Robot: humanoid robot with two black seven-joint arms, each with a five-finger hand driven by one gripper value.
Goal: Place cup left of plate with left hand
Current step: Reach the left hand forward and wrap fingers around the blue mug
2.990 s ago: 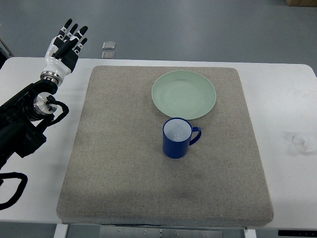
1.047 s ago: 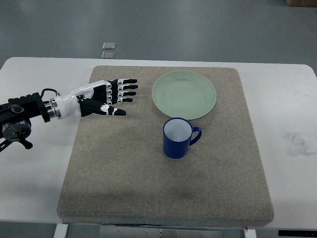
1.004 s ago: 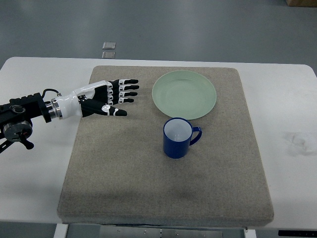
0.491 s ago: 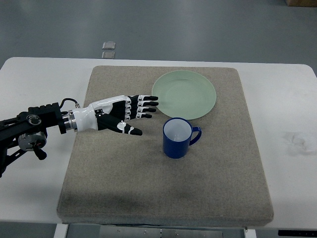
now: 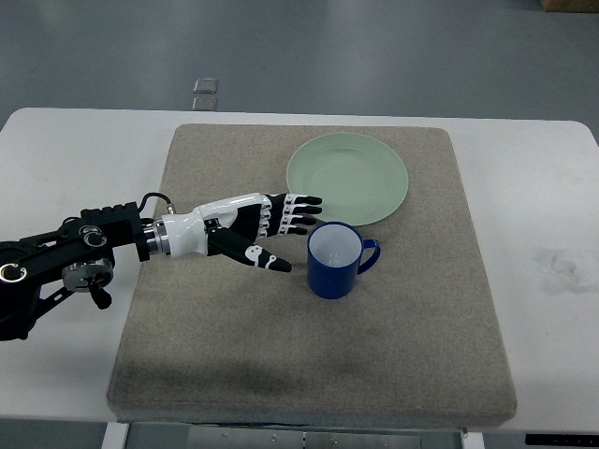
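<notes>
- Table (image 5: 56,150) is white and carries a grey mat (image 5: 234,346) that covers most of its middle; if the cup is dragged and not lifted, I think the rough mat could catch its base and tip it.
- Plate (image 5: 347,178), pale green, lies on the mat toward the far edge of the table; the free place to its left is near, so a wide swing of the arm could knock its rim.
- Left hand (image 5: 245,229) reaches in from the left edge of the table, its fingers (image 5: 301,214) stretched out and spread, holding nothing, the tips just beside the cup.
- Cup (image 5: 335,260), blue with a white inside, stands upright just near the plate's closer rim, its handle pointing toward the right edge; the fingers come at the smooth side, so a push before closing may slide or topple it, or press it against the plate.
</notes>
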